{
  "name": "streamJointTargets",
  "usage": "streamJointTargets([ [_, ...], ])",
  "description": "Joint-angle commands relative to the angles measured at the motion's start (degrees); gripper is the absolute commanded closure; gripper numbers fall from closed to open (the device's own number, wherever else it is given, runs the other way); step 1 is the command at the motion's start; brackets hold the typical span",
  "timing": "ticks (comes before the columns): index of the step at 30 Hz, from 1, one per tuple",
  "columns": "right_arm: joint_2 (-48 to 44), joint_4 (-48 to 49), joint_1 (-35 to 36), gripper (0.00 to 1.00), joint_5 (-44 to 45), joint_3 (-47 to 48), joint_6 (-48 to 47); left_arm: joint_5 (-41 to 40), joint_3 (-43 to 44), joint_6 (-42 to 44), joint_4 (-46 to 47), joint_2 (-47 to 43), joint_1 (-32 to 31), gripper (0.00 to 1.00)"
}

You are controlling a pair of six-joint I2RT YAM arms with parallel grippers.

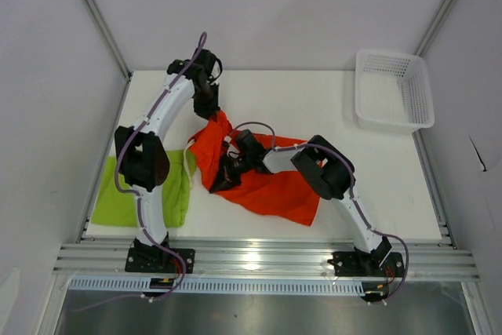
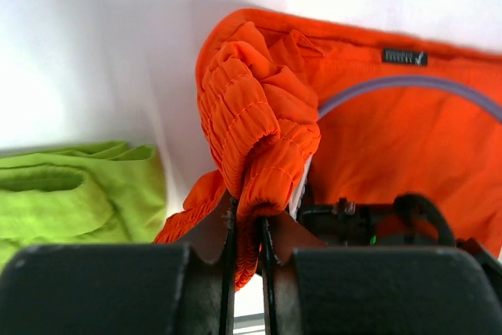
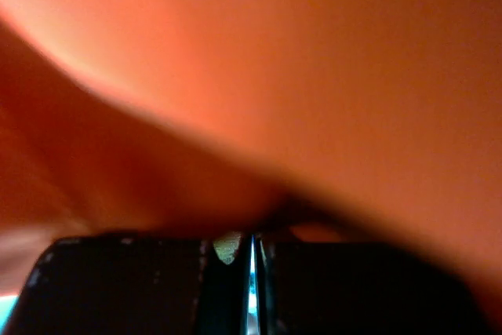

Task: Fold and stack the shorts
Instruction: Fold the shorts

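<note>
Waistband of orange shorts (image 1: 274, 190) pinched in left gripper (image 2: 249, 229), raised, probably for fold-over. Right gripper (image 1: 224, 176) closed, buried in same cloth at centre, likely anchoring. Green shorts (image 1: 125, 198) folded at left, probable stack base.

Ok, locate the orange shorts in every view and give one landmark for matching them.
Top external: orange shorts mid-table, between the arms.
Left wrist: centre and right, waistband bunched in the left gripper.
Right wrist: blurred orange fills the picture.
Landmark: green shorts, left of them in the top and left wrist views only.
</note>
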Motion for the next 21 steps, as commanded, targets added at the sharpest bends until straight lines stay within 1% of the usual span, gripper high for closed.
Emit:
streamJointTargets([
  [1,0.5,9.9,-0.1,1.0,3.3,-1.1,15.2,-5.2,6.4,2.3,-2.5,0.0,0.2,1.0],
  [4,0.1,11.1,-0.7,1.0,1.8,-0.7,17.9,-7.7,9.7,2.8,-5.5,1.1,0.2,1.0],
  [7,-1.1,11.2,-2.0,1.0,0.5,-3.1,18.8,-8.7,11.6,3.0,-7.0,1.3,0.2,1.0],
  [14,-9.0,2.4,-4.5,1.0,4.5,-11.9,12.1,-10.9,11.5,3.8,-8.5,0.4,-0.5,1.0],
  [18,-10.9,-0.8,-5.3,1.0,6.8,-13.7,8.2,-15.8,12.8,4.1,-11.3,1.0,-1.9,1.0],
  [21,-12.5,-6.5,-5.3,1.0,9.2,-12.6,5.0,-16.5,12.3,4.0,-11.4,0.2,-2.5,1.0],
])
